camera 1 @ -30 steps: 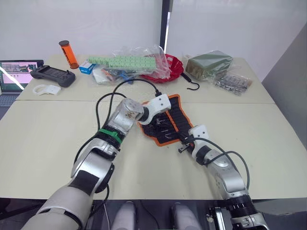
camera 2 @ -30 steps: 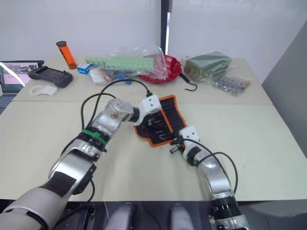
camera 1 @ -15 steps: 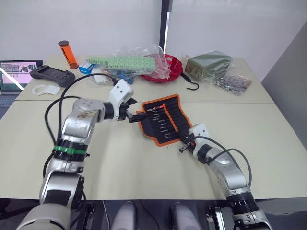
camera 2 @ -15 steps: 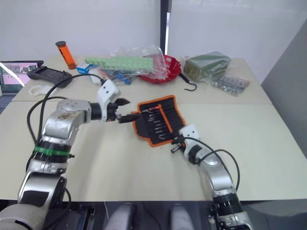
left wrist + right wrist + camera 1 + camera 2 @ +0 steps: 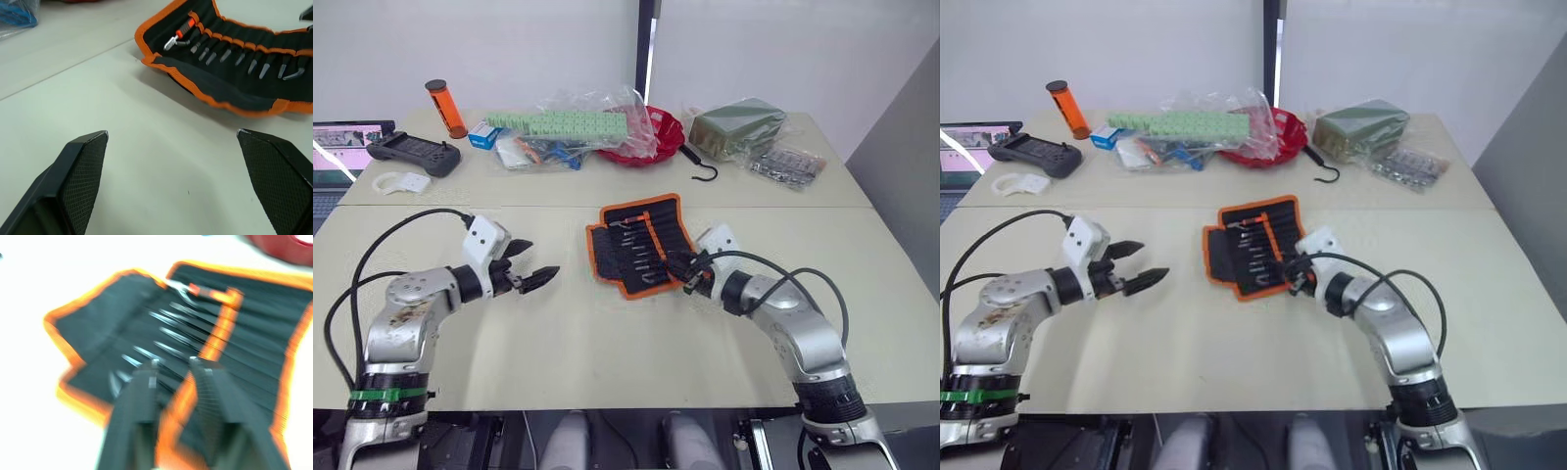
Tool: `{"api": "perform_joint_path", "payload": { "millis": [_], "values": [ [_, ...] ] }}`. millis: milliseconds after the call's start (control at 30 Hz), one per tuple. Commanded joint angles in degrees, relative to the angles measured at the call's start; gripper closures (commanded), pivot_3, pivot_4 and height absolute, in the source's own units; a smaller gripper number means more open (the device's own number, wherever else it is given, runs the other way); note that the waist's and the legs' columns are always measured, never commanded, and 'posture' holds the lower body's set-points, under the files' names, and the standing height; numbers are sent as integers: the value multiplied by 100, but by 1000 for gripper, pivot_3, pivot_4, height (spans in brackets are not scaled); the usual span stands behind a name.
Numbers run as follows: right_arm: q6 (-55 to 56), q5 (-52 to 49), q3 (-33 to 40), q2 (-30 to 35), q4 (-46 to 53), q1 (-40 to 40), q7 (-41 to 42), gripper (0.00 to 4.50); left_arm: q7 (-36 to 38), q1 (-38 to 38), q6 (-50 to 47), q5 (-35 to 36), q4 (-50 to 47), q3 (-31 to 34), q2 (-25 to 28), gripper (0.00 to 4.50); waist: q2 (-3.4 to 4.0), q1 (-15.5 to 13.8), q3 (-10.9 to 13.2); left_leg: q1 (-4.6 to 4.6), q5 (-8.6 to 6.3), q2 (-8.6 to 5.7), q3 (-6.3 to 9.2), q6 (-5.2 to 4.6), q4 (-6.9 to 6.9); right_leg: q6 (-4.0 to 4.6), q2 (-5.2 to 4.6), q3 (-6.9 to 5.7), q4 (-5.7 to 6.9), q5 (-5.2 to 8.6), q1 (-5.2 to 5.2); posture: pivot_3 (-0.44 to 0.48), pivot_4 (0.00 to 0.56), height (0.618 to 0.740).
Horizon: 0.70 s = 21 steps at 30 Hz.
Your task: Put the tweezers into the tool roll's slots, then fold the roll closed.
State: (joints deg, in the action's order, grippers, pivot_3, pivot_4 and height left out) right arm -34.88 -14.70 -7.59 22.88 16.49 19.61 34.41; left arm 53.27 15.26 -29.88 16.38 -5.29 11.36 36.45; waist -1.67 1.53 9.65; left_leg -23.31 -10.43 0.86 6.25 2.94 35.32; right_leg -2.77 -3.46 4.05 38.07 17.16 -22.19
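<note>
Roll (image 5: 636, 244) lies open mid-table, tweezers (image 5: 641, 254) in slots; left gripper (image 5: 530, 266) spread wide, empty; right gripper (image 5: 679, 268) slightly parted at roll's near edge.

Tool roll (image 5: 234, 93) matt black cloth (orange trim); tweezers (image 5: 230, 54) shiny metal.

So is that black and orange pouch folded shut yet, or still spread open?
Spread open. The tool roll lies flat on the table with its tweezers showing in their slots; no flap is turned over.
</note>
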Motion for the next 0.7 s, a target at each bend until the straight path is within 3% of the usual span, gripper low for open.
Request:
{"api": "perform_joint_path", "payload": {
  "millis": [33,200,233,500,700],
  "values": [
    [-325,-196,-221,-37,604,84,80,1913,18,-233,179,190,-391,111,125,0,0,-1,0,0,0,0,0,0,0,0,0,0,1,0,0,0,150,740],
    [-480,-77,-455,-32,735,44,50,173,-52,-487,141,349,-618,155,205,0,1,-10,1,0,0,0,0,0,0,0,0,0,0,0,0,0,150,740],
    [-487,7,-565,-26,707,79,41,14,-36,-528,162,357,-644,153,239,0,1,-6,1,0,0,0,0,0,0,0,0,0,0,0,0,0,150,740],
    [-103,1058,-1692,-284,-105,880,-203,14,-16,-837,115,544,-828,228,515,0,2,99,1,5,0,6,-3,0,-5,2,4,-1,3,1,-4,0,150,740],
    [65,1399,-1841,-623,-656,1235,-346,14,-94,-1058,98,537,-994,278,639,0,2,90,2,2,0,3,-3,0,-9,4,0,-1,1,0,-7,0,150,740]
  ]
}}
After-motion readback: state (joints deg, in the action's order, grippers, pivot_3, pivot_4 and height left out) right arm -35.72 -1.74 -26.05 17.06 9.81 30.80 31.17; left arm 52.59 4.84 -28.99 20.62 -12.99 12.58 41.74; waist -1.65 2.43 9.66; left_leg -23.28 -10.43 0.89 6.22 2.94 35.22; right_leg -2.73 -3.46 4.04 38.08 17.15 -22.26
